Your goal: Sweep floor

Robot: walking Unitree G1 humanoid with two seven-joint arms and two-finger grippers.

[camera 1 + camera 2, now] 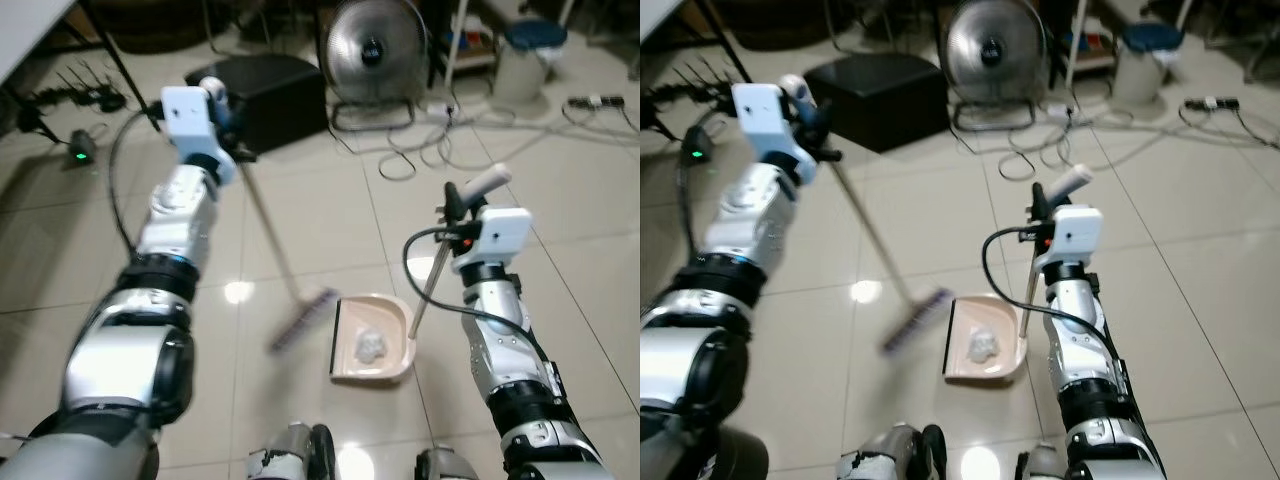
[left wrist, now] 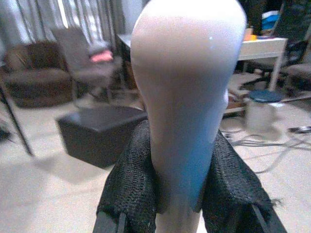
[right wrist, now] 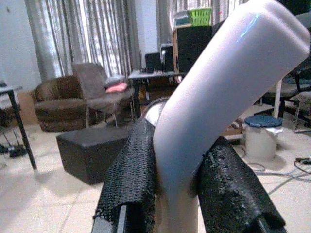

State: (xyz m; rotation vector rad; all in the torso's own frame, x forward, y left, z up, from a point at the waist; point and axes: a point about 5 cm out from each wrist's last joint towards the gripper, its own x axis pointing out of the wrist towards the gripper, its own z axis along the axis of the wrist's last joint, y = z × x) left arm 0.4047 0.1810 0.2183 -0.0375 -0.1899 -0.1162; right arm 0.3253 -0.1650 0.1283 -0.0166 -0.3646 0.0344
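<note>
- Debris [image 1: 368,346]: a small pale, crumpled clump lies inside the dustpan [image 1: 398,368], near the middle of its tray. It is just beside the broom head [image 1: 303,318], which is off the pan's open edge on the robot's left and not touching the clump.
- Broom: thin pale shaft [image 1: 268,232] runs slantwise down from the left gripper [image 1: 222,108] to the head on the floor. The head is a flat strip with purplish bristles, blurred.
- Left gripper: clenched on the broom's top end. In the left wrist view the two black fingers [image 2: 130,189], covered in coarse mesh-like fabric, press both sides of a smooth, rounded white handle tip [image 2: 187,97].
- Dustpan: beige plastic, shallow tray with a raised rim and rounded back corners; a slim upright handle rod [image 1: 430,285] rises from its right side.
- Right gripper [image 1: 462,205]: clamped on the dustpan's handle grip [image 3: 223,97], a smooth, glossy white bent tube held between textured black fingers [image 3: 133,179].
- Floor [image 1: 320,230]: glossy pale square tiles with thin grout lines, showing lamp glare.
- Background: a round metal fan [image 1: 377,45], a black box [image 1: 265,95] and loose dark cables [image 1: 450,135].
</note>
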